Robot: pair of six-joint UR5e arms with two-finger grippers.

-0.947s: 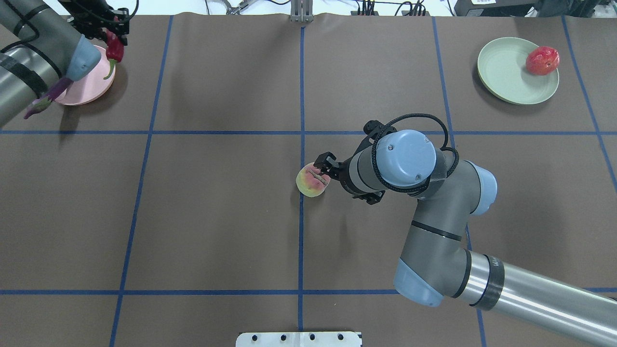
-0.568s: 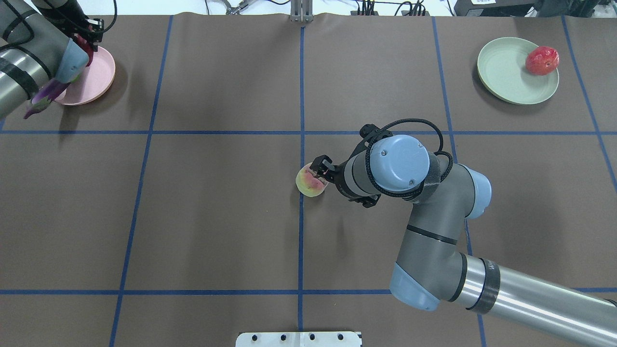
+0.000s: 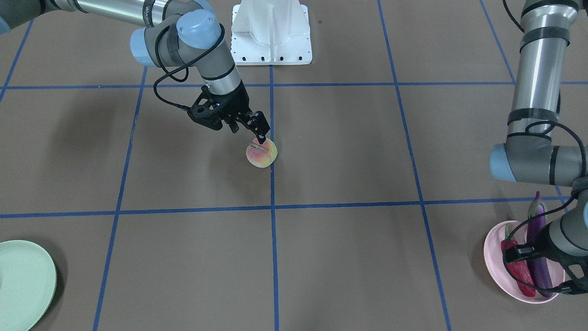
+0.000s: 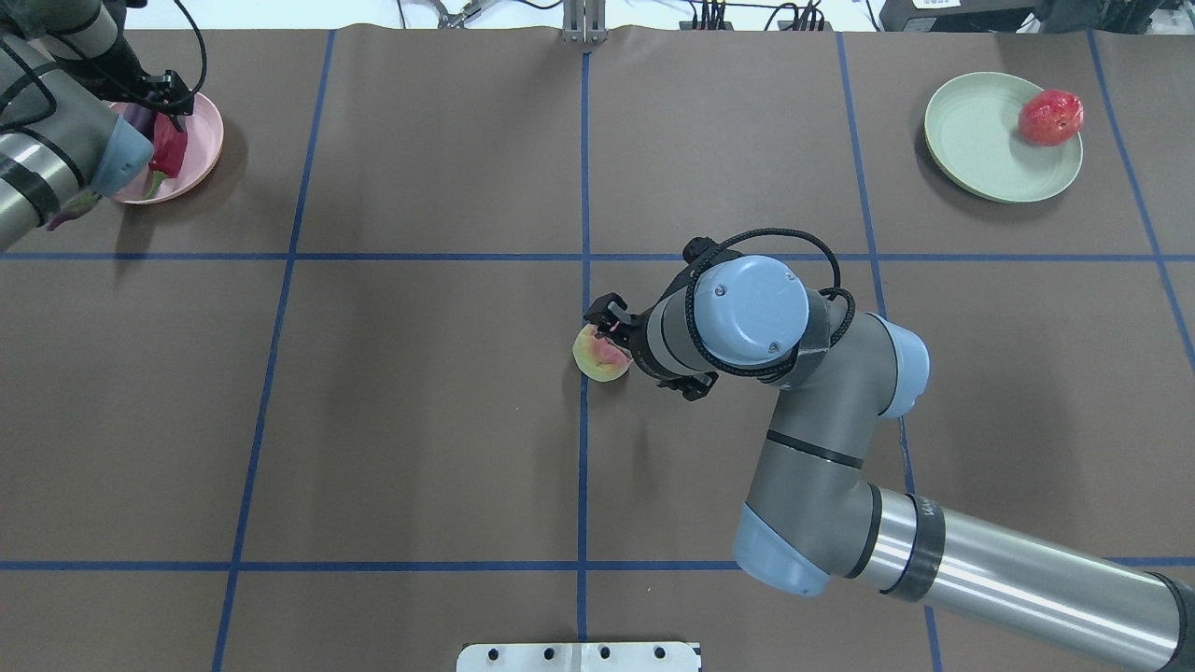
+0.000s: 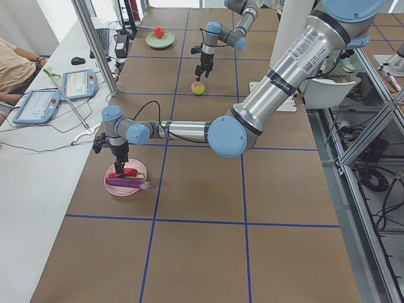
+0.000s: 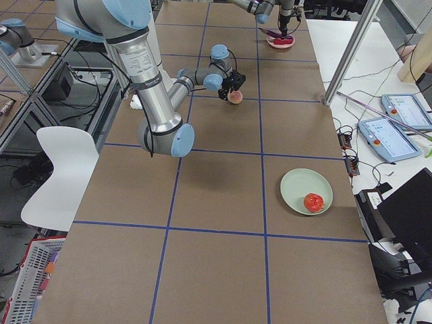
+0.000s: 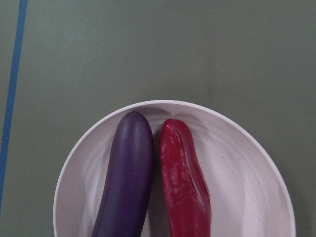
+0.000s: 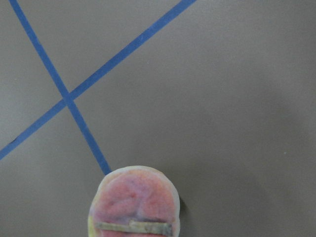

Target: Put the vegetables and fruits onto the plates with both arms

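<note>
Right gripper [image 3: 251,134], spread, hovers just above the peach [image 3: 262,155]; left gripper [image 3: 517,251], cannot tell.

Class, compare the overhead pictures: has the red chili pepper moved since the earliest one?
Yes. The red chili pepper has gone leftward and down the view, from over the right rim of the pink plate to inside it.
</note>
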